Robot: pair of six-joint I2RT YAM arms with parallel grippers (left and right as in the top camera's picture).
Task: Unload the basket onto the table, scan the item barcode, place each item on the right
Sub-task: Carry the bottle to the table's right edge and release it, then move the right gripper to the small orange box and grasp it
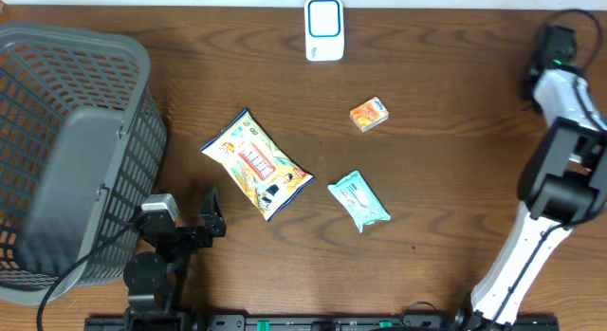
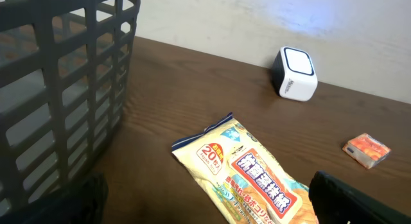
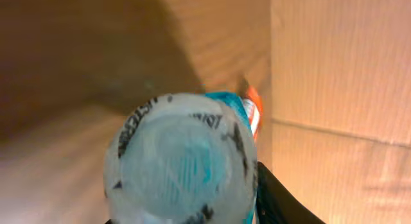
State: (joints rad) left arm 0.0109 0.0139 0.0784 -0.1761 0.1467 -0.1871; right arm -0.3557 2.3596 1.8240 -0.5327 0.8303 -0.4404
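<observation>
Black left arm (image 1: 156, 246) — white right arm (image 1: 517, 250), black joints, cables.

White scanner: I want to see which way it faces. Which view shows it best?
Left wrist: the scanner appears large, with its window and one side visible. Overhead shows its top and front, small. Right wrist shows a round container instead.

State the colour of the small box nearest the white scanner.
The small box is mainly orange, clearest in the overhead view.
</observation>
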